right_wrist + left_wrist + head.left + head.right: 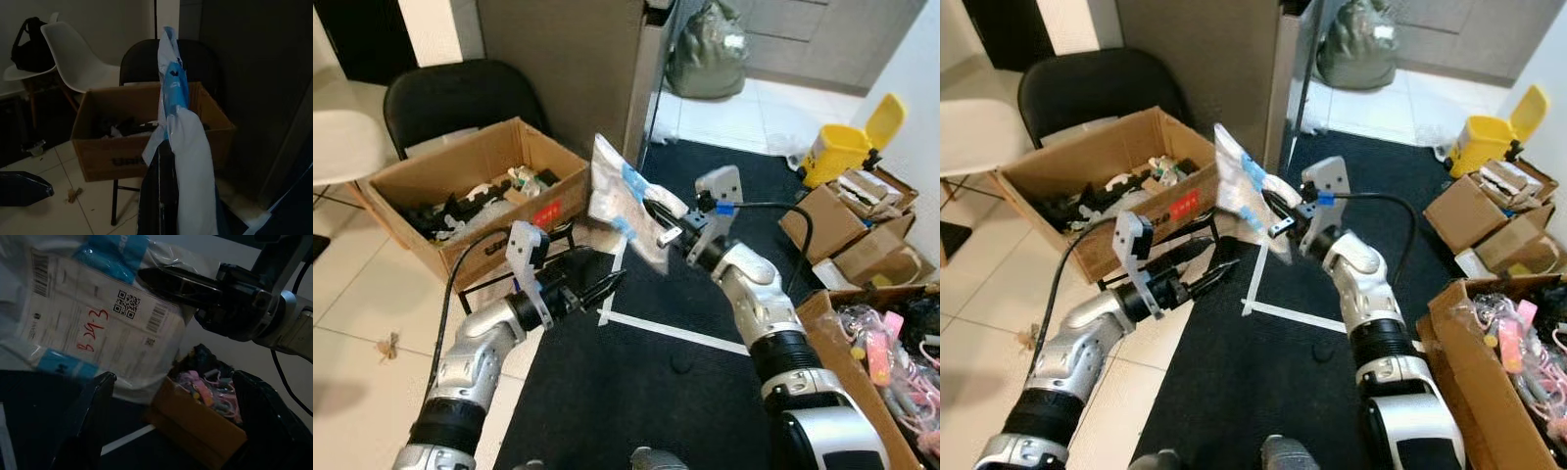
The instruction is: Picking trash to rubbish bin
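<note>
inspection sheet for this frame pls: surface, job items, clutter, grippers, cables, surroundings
Surface: black carpet with white tape lines, pale tiled floor on the robot's left.
Job's things: white plastic mailer bag with blue tape and a shipping label, held in the air; open brown cardboard box of scraps beyond it.
Clutter: yellow lidded bin, stacked cardboard boxes, box of pink oddments.
Grippers: right gripper shut on the bag; left gripper open, below it.
Cables: black cable on the right arm, another on the left.
Surroundings: black chair, white chair, grey cabinet.
</note>
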You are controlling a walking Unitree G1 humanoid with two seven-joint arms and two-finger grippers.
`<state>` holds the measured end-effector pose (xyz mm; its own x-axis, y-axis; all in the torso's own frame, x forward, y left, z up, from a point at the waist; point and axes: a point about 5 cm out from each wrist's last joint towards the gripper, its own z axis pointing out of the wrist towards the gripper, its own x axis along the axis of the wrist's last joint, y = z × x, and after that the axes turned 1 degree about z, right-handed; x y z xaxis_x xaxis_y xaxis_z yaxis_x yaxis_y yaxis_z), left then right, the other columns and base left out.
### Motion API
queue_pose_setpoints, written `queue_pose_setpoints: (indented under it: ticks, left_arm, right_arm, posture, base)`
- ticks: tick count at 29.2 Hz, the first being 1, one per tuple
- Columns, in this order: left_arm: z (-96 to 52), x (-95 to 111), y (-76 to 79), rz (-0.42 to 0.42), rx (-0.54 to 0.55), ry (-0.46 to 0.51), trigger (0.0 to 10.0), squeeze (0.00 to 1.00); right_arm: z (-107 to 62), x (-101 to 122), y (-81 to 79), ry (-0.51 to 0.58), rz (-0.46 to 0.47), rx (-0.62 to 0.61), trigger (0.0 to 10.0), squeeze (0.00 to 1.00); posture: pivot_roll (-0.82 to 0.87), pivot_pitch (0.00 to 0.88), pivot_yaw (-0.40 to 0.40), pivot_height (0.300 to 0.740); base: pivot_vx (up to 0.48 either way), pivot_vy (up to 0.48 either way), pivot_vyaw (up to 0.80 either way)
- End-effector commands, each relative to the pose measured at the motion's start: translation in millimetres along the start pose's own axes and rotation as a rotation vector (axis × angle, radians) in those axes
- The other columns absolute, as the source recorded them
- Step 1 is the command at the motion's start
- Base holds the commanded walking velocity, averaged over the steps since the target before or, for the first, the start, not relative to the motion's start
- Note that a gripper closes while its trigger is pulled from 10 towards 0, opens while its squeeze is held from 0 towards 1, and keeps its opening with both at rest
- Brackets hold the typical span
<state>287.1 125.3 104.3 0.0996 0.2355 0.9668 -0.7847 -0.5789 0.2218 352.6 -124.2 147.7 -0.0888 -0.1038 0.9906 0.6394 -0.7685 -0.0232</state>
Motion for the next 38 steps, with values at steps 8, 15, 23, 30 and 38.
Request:
queue_pose_setpoints:
  ticks: [8,15,23,30,38]
  left_arm:
    - [1.9,-0.2,1.9,0.017,-0.014,-0.006,10.0,0.0]
    - [1.9,-0.3,2.1,0.018,-0.016,-0.007,10.0,0.0]
    - [1.4,-0.3,2.0,0.016,-0.015,-0.004,10.0,0.0]
    - [1.3,0.0,2.1,0.017,-0.015,-0.004,10.0,0.0]
    - [1.4,0.3,2.2,0.018,-0.015,-0.004,10.0,0.0]
  right_arm:
    - [-3.3,-1.2,3.6,-0.016,-0.004,-0.012,10.0,0.0]
    - [-3.4,-1.3,3.6,-0.016,-0.002,-0.012,10.0,0.0]
    - [-3.4,-1.2,3.7,-0.013,0.003,-0.014,10.0,0.0]
    - [-3.2,-0.5,2.9,-0.016,-0.018,-0.005,10.0,0.0]
    - [-2.9,0.0,1.6,-0.023,-0.042,0.006,10.0,0.0]
  posture:
    - [-0.02,0.0,-0.069,0.74]
    - [-0.02,0.0,-0.069,0.74]
    - [-0.02,0.0,-0.069,0.74]
    - [-0.02,0.0,-0.069,0.74]
    - [-0.02,0.0,-0.069,0.74]
  base:
    - [0.327,0.0,0.0]
    - [0.34,0.0,0.0]
    - [0.346,0.0,0.0]
    - [0.346,0.0,0.0]
    - [0.349,0.0,0.77]
